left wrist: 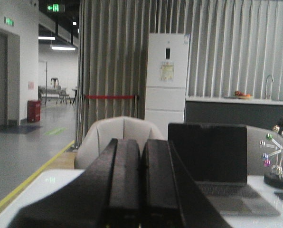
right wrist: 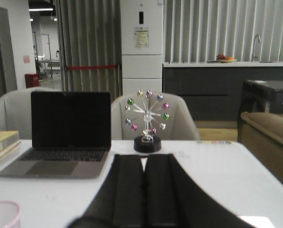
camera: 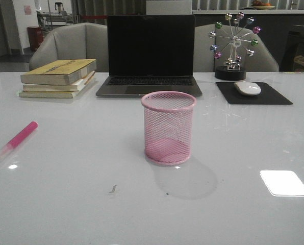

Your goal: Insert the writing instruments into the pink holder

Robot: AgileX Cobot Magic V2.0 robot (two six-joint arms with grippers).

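Left pincer (left wrist: 141, 190) and right pincer (right wrist: 144, 194) point level, closed, holding nothing.

Office lounge, white desk (camera: 80, 204) with laptop (camera: 150, 56), mouse (camera: 247, 88), stacked books (camera: 58, 77), grey armchairs (camera: 68, 43), kitchenette counter (right wrist: 227, 62)

No text is legible. Green exit signs (left wrist: 53, 7) hang above the corridor; the notice (right wrist: 141, 36) on the white pillar (right wrist: 141, 57) is too blurred to read.
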